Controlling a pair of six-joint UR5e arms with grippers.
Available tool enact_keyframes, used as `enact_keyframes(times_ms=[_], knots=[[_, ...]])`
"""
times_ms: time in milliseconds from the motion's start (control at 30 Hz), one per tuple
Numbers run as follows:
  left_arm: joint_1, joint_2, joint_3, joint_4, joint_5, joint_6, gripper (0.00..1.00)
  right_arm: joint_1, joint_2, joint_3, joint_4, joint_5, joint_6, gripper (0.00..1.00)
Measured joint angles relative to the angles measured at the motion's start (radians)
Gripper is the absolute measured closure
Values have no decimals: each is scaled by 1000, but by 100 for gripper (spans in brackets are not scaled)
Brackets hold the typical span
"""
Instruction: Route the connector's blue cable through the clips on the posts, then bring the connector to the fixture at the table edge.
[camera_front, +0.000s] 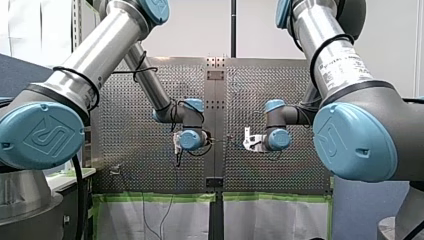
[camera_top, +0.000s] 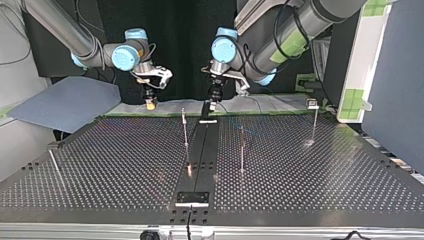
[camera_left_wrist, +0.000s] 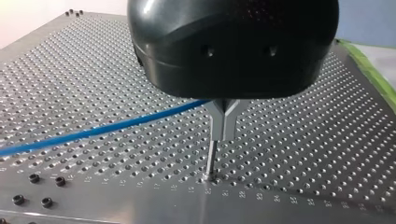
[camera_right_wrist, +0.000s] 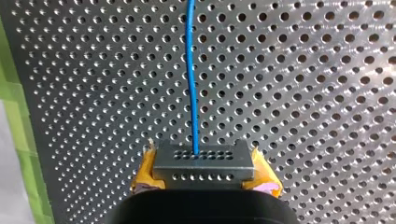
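Now, your right gripper clamps one connector, its single blue cable running ahead to twelve o'clock. I can't tell your left gripper's state. Four posts stand on the surface.

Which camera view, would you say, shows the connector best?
Right wrist view: the connector sits close, clamped between yellow pads, blue cable entering. Top view: too small to tell. Front and left wrist views: not visible.
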Motion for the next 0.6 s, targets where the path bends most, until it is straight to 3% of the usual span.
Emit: enact_keyframes(times_ms=[300,600], knots=[[2,-5,7,12,10,-10,100,-44,3,0,-63,-63,23,100],[3,-5,11,13,43,-30,100,-70,5,0,-79,-100,36,100]])
